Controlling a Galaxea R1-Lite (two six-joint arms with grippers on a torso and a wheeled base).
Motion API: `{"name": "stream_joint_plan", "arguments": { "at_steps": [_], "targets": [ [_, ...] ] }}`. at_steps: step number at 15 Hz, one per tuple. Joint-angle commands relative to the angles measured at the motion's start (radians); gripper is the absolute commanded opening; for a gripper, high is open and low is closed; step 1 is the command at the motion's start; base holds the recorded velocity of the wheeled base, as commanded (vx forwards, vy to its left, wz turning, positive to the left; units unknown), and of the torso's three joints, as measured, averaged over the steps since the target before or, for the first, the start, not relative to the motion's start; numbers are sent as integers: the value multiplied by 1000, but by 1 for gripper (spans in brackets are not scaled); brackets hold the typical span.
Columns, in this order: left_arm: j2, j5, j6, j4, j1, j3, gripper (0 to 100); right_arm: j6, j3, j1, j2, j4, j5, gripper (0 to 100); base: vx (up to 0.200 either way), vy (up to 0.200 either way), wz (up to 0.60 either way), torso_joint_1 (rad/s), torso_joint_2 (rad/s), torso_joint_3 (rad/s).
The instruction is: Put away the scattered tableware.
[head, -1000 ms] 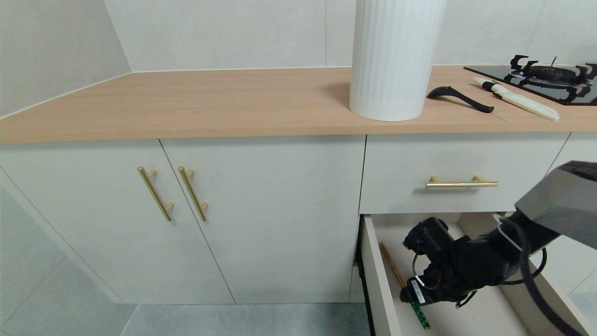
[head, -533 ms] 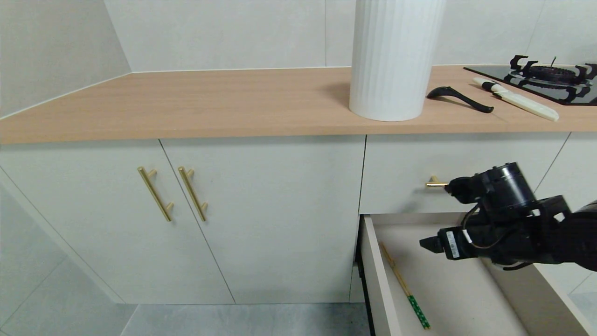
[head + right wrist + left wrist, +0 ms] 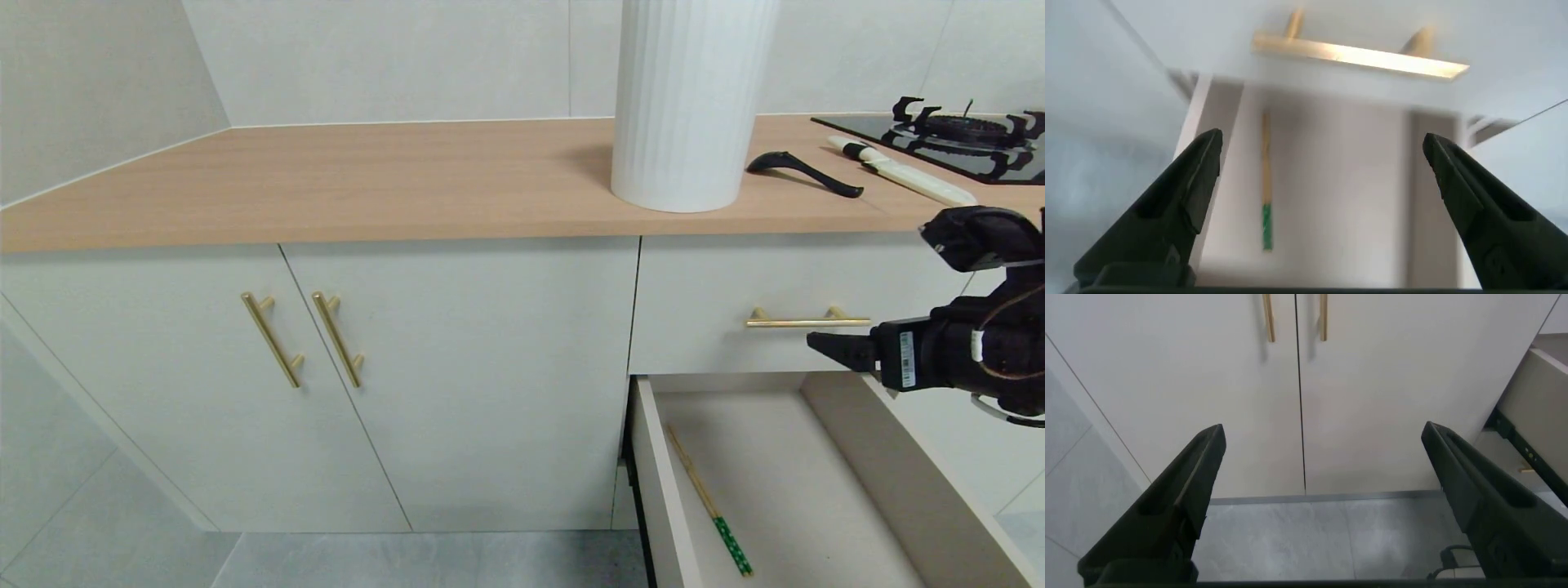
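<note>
Wood, light brown and smooth, makes the long flat tabletop. Near its right end stands a tall white container, round, with thin ribs running up and down. Just right of the container lies a black spoon with a curved handle. Next to it, close to the front edge, lies a knife with a long cream blade and a black band. A shiny black stove sits at the back right corner.

Under the tabletop, a pale open drawer sticks out. A pair of thin wooden chopsticks with green ends lies flat inside, along the drawer's left wall.

The right claw hangs above the drawer's right wall, beside a straight gold handle. Its two black pointed fingers are spread wide and hold nothing.

The left claw is low by the grey floor, facing two plain cupboard doors. Its fingers are also spread wide and hold nothing.
</note>
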Motion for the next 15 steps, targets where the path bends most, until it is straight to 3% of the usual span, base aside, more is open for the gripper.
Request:
{"name": "stream_joint_plan", "arguments": {
  "at_steps": [1,7,15],
  "targets": [
    [0,0,0,0,0,0,100,-2,0,-24,-40,-14,0,100,0,0,0,0,0,0],
    [0,-1,0,0,0,0,100,-7,3,-36,-40,-26,0,100,0,0,0,56,-199,-180],
    [0,0,0,0,0,0,100,-19,-8,-67,-35,-31,11,100,0,0,0,175,-498,-289]
  ]
}}
